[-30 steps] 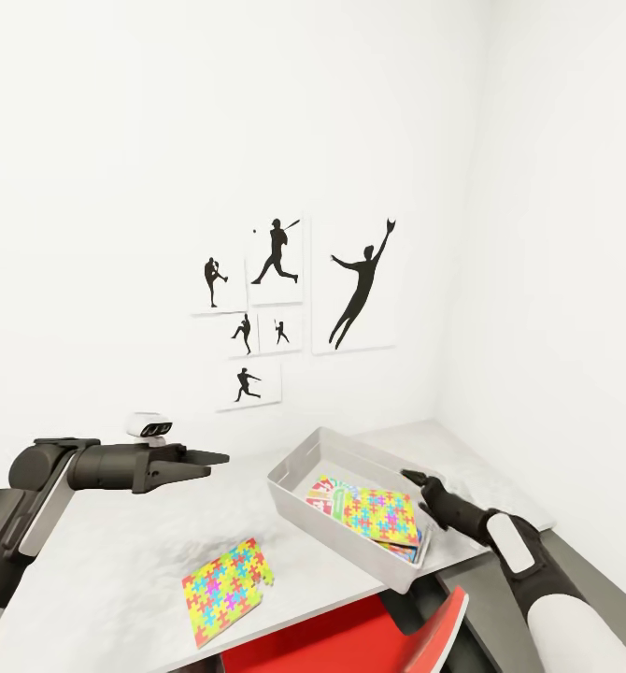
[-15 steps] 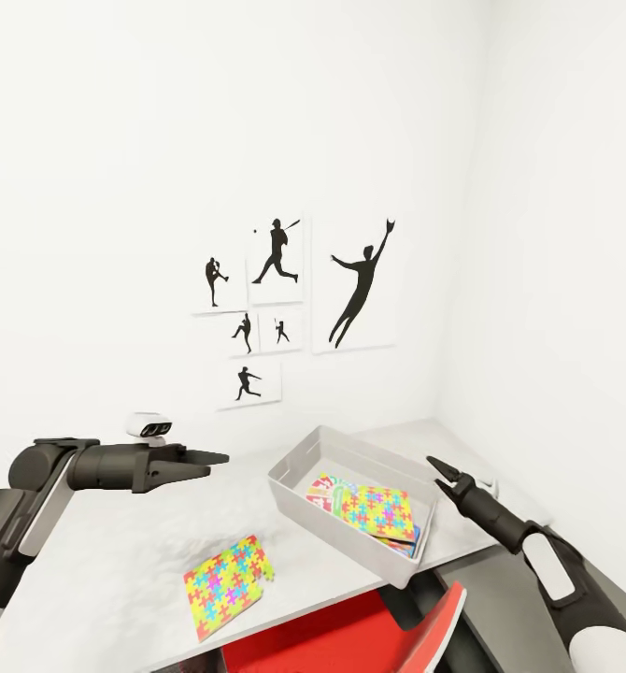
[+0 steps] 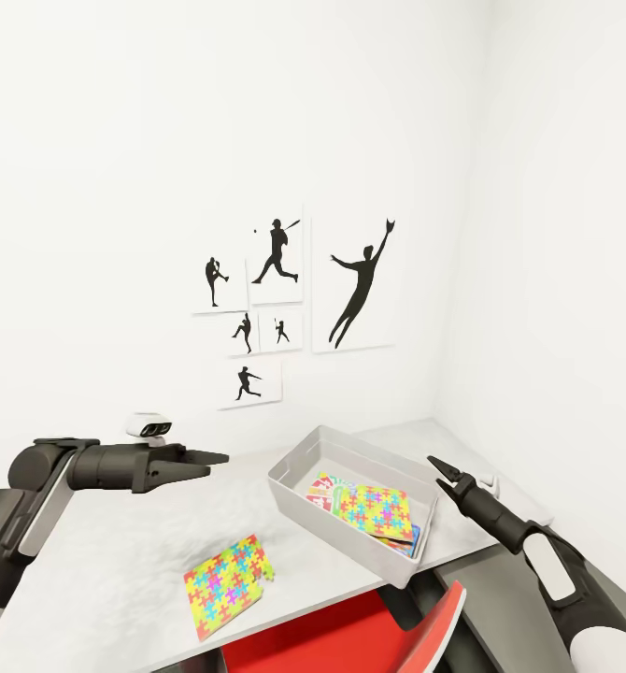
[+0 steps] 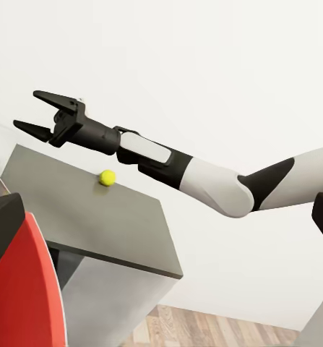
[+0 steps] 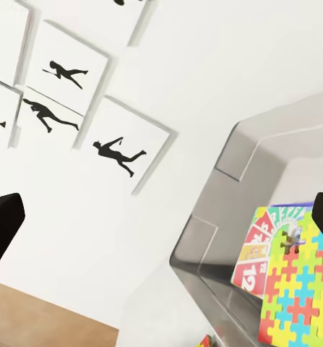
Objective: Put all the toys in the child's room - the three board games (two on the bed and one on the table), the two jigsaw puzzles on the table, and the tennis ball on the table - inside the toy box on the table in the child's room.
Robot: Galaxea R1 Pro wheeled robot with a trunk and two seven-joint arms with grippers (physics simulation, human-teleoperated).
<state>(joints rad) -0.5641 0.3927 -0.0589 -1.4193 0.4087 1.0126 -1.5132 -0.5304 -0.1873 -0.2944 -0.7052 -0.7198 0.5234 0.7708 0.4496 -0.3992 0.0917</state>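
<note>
We read one marking only: the number "12" on a red segment of the board game cover point(image 5: 256, 253) lying in the toy box point(image 5: 226, 163), seen in the right wrist view. Further small white figures sit on the neighbouring segments of the same cover, but we cannot make them out. In the head view the cover point(image 3: 326, 493) is too small for any figure to be read. The wall pictures point(image 3: 276, 307) carry black silhouettes, no lettering that we can read. The jigsaw puzzle in the box point(image 3: 377, 510) and the one on the surface point(image 3: 229, 584) bear coloured patterns only, with no legible characters.
</note>
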